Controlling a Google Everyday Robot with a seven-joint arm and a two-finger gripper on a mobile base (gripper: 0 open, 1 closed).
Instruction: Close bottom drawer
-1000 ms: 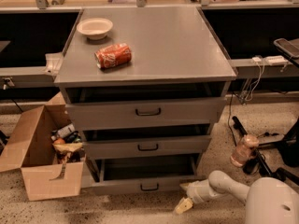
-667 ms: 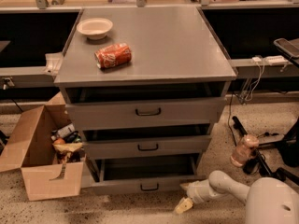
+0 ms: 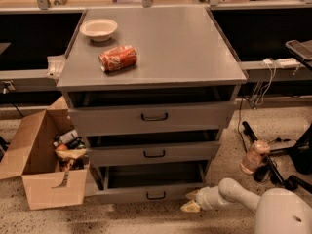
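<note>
The grey metal cabinet has three drawers. The bottom drawer (image 3: 146,194) is the lowest, with a slim front and a small black pull handle (image 3: 156,195). It stands pulled out, its inside showing dark. My gripper (image 3: 192,201) is low near the floor, at the right end of the bottom drawer's front panel, on a white arm (image 3: 234,195) coming from the lower right. Its yellowish fingertips (image 3: 190,206) point left toward the panel.
An open cardboard box (image 3: 41,167) with clutter stands left of the cabinet. A white bowl (image 3: 98,29) and a red can (image 3: 118,58) lie on the cabinet top. A pinkish bottle (image 3: 254,157) and black chair legs (image 3: 280,167) are on the floor at right.
</note>
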